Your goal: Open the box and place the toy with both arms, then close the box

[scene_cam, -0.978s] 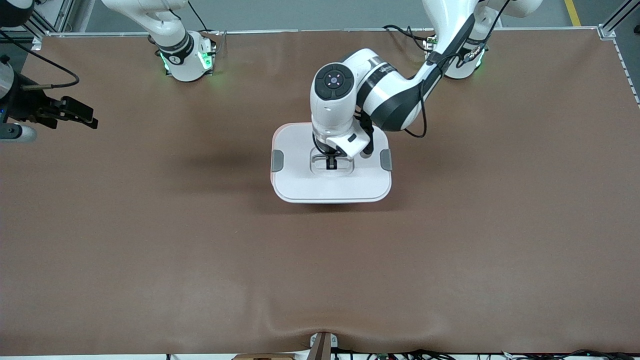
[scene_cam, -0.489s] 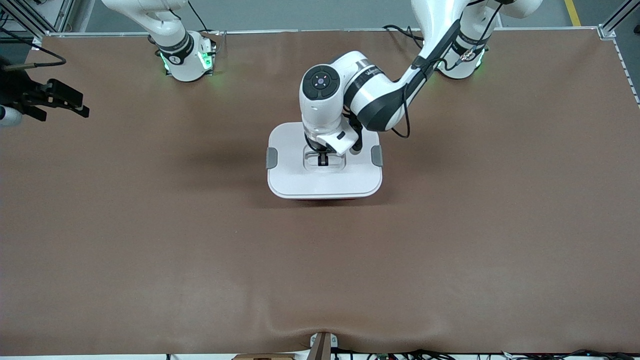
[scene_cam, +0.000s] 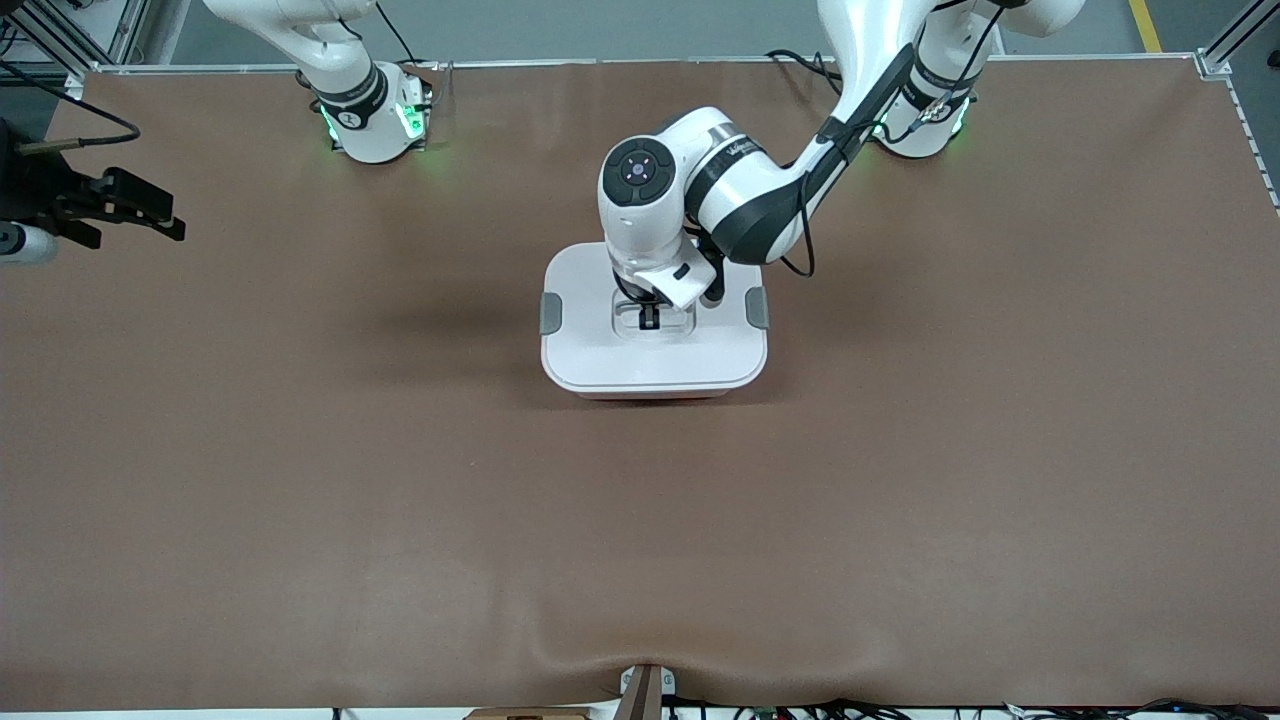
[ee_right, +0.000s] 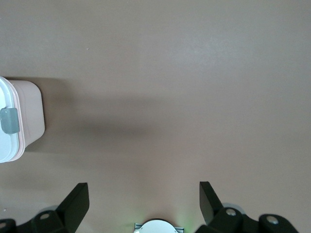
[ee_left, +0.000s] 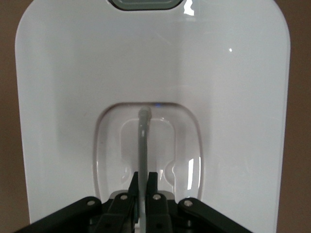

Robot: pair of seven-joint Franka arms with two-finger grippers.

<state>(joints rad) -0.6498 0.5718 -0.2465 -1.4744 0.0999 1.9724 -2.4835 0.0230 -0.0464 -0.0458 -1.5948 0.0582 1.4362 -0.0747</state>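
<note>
The box [scene_cam: 654, 330] is seated mid-table with its white lid [ee_left: 155, 82] on; its contents are hidden. The clear handle [ee_left: 144, 145] in the lid recess is pinched between the nearly closed jaws of the left gripper [scene_cam: 650, 316]. The right gripper [ee_right: 143, 201] is held with jaws spread wide and empty over bare table at the right arm's end.

The box [scene_cam: 655, 340] sat mid-table, a rounded translucent pink tub under its white lid [ee_left: 155, 73], a grey clip [scene_cam: 551, 313] at each short end. My left gripper [ee_left: 142, 184] pinched the clear handle [ee_left: 144, 141] upright in the lid's recess. The toy wasn't visible.
</note>
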